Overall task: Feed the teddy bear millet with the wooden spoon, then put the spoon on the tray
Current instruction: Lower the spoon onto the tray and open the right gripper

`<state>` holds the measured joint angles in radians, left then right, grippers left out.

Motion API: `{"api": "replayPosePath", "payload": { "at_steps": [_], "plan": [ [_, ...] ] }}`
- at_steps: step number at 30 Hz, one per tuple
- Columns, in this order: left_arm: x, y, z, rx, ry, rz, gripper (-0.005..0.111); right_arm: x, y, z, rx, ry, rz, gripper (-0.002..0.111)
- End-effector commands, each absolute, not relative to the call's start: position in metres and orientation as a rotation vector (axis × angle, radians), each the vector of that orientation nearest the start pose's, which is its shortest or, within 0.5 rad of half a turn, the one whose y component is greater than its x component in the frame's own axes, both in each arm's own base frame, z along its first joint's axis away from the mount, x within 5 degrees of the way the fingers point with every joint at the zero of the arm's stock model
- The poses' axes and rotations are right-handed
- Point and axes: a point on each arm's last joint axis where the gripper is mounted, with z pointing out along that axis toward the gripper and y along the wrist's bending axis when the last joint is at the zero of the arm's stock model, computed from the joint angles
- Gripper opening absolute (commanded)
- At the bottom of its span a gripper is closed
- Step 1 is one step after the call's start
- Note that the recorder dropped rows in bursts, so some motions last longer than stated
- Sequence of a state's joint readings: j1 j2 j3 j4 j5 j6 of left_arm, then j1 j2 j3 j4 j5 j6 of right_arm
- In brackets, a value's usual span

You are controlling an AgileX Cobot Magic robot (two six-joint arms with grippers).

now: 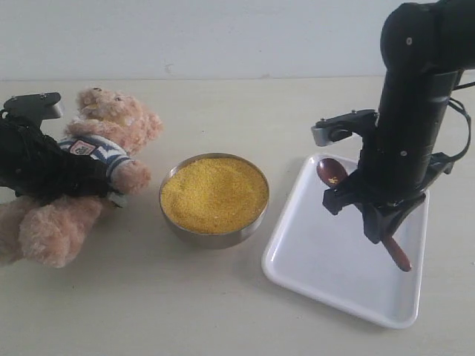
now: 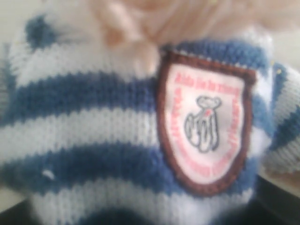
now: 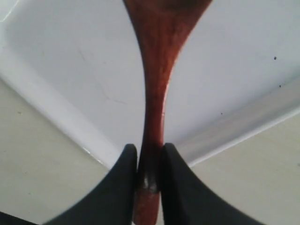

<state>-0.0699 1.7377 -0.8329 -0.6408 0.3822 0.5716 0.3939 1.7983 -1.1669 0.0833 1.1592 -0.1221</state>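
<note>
R gripper (image 3: pixel 150 161) clamped on wooden spoon (image 3: pixel 152 93) handle, tray (image 3: pixel 70 61) right below it. Feeding prob done; only release left. L gripper (image 1: pixel 87 182) against teddy bear (image 1: pixel 111 126), grip can't tell.

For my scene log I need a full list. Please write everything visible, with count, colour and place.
table: 1, beige, under everything
steel bowl: 1, silver, table centre
millet: 1 mass, yellow, in bowl
teddy bear: 1, light brown, left of bowl
tray: 1, white, right of bowl
wooden spoon: 1, reddish brown, over tray
left gripper: 1, black, around the bear
right gripper: 1, black, clamped on spoon handle
</note>
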Motion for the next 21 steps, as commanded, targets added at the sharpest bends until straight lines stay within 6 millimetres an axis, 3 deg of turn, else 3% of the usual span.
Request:
{"api": "replayPosePath", "payload": {
  "at_steps": [1,8,21],
  "plan": [
    [0.308,-0.042,0.148,0.108,2.683,-0.34,0.004,0.3,0.11,0.178,-0.6,3.221,0.165,0.0],
    [0.307,-0.042,0.148,0.126,2.693,-0.349,0.004,0.311,0.113,0.151,-0.477,3.238,0.2,0.0],
    [0.308,-0.043,0.148,0.089,2.688,-0.372,0.004,0.318,0.115,0.134,-0.457,3.217,0.198,0.002]
  ]
}}
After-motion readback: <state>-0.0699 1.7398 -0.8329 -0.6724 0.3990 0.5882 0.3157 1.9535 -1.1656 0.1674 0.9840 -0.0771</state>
